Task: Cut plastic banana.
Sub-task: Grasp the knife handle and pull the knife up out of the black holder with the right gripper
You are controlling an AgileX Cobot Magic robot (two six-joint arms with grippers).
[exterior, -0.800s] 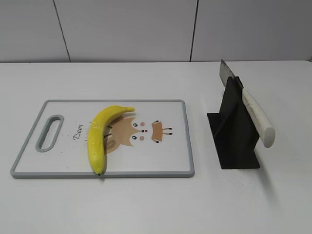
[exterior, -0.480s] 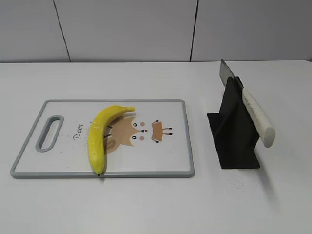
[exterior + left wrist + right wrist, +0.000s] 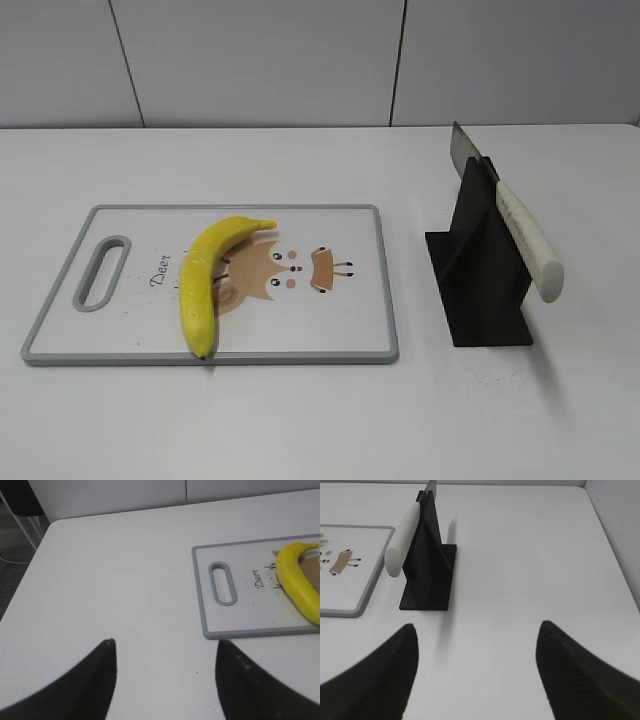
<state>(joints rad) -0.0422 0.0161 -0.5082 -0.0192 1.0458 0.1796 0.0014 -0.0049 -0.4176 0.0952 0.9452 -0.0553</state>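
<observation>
Nothing has moved since the earlier frames: banana, board and knife lie exactly as they did. No cut has been made, so the whole task is still ahead.

The plastic banana (image 3: 207, 277) lies whole and curved on the cutting board (image 3: 330, 325), left of the deer print, its dark tip at the near edge. To the right, well apart from the board, the knife (image 3: 520, 231) rests in its black stand (image 3: 478, 275), white handle slanting toward the near side.

Neither arm shows in the exterior view. The left gripper (image 3: 165, 680) hovers over bare worktop (image 3: 300, 420) left of the board, fingers spread and holding nothing. The right gripper (image 3: 477, 672) hangs near the stand, likewise spread and empty. Taking the knife appears to be the first step left.
</observation>
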